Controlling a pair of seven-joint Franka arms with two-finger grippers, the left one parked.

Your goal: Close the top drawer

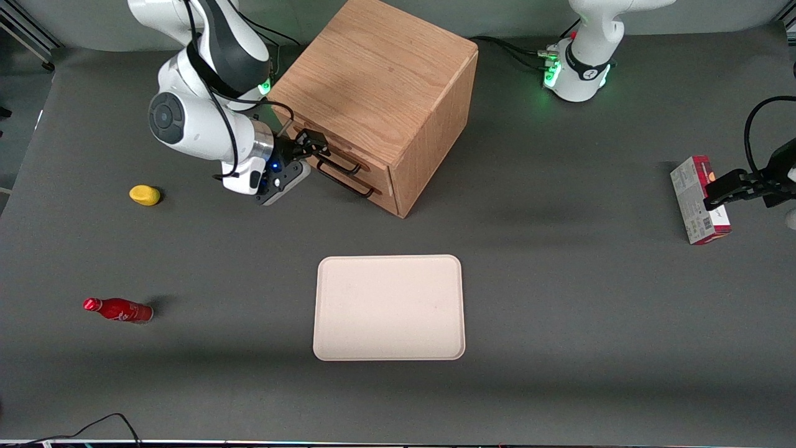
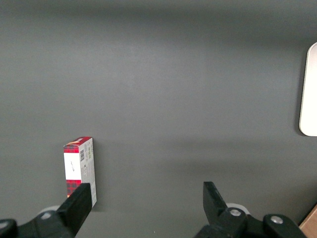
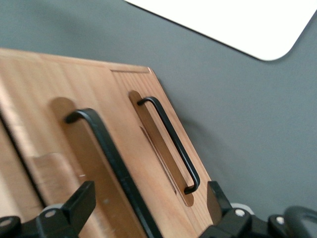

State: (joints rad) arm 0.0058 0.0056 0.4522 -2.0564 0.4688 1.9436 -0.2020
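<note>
The oak cabinet (image 1: 379, 81) stands at the back of the table, its drawer fronts turned toward the working arm's end. The top drawer (image 1: 372, 167) sits nearly level with the lower drawer front (image 1: 382, 194). My gripper (image 1: 312, 147) is open right in front of the top drawer, at the end of its black bar handle (image 1: 339, 164). In the right wrist view the top drawer (image 3: 74, 94) fills only part of the frame. Its handle (image 3: 111, 158) runs between my gripper's (image 3: 148, 193) spread fingers, which do not touch it. The lower handle (image 3: 171, 144) lies beside it.
A cream tray (image 1: 388, 308) lies nearer the front camera than the cabinet. A yellow object (image 1: 145, 195) and a red bottle (image 1: 118, 309) lie toward the working arm's end. A red and white box (image 1: 699, 199) sits toward the parked arm's end.
</note>
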